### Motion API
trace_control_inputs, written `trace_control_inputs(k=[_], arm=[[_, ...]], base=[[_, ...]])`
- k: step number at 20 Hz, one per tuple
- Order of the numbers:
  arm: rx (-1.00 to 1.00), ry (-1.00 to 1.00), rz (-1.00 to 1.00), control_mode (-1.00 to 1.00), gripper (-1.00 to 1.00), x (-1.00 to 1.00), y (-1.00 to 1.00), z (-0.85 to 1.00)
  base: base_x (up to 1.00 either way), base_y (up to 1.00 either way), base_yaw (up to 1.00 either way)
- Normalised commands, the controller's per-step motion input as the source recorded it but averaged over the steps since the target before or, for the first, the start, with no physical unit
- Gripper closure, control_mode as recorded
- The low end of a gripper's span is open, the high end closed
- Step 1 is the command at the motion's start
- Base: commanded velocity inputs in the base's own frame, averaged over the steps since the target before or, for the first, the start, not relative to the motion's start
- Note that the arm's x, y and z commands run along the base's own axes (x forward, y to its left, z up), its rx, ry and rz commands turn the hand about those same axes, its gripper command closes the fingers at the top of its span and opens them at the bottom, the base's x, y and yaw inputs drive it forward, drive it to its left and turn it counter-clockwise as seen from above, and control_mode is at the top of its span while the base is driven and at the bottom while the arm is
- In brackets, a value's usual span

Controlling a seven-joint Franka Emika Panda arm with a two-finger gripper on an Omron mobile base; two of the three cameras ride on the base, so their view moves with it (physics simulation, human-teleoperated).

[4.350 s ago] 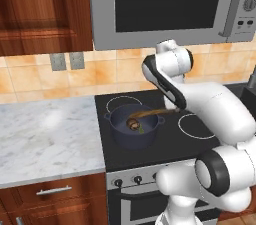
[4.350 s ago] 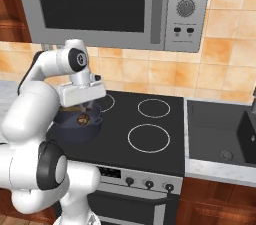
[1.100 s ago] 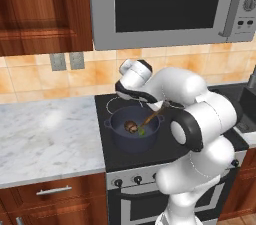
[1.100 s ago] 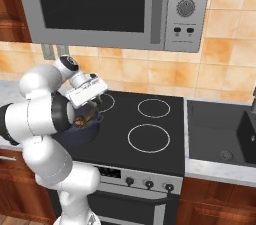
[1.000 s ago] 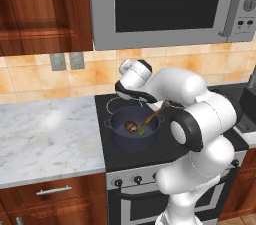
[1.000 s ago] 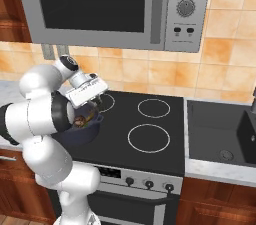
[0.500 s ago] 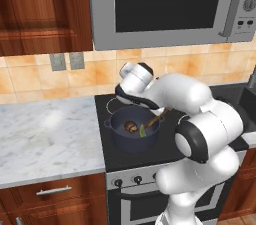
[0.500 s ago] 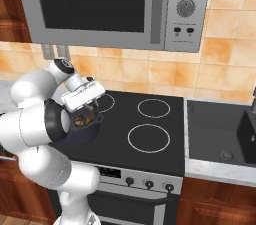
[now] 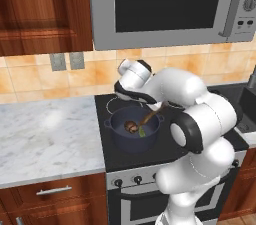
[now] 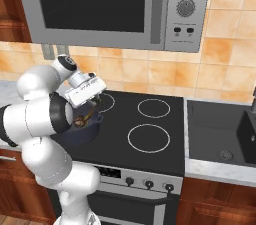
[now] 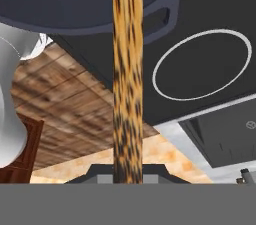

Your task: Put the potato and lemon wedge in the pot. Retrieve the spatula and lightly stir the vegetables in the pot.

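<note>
Here the tool [image 11: 127, 179] pinches the orange-brown spatula [image 9: 152, 114], slanting into the dark pot [image 9: 131, 128].

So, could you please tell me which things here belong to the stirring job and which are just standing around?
In the job:
- pot
- potato
- lemon wedge
- spatula, held by the gripper

Just there:
- microwave
- sink
- marble counter
</note>
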Motion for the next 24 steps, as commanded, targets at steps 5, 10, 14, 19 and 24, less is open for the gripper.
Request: trace_control_inputs(k=[5,10,14,19,24], arm=[[0.0,0.07,0.0,-1.0,1.0,0.21,0.03,0.06],[0.0,0.0,0.0,-1.0,1.0,-0.02,0.0,0.04],[0.0,0.0,0.0,-1.0,1.0,-0.41,0.0,0.0],[-0.01,-0.01,0.0,-1.0,1.0,-0.54,-0.11,0.04],[-0.08,-0.02,0.0,-1.0,1.0,0.27,-0.01,0.21]], base=[[0.0,0.0,0.0],[0.0,0.0,0.0],[0.0,0.0,0.0],[0.0,0.0,0.0],[0.0,0.0,0.0]])
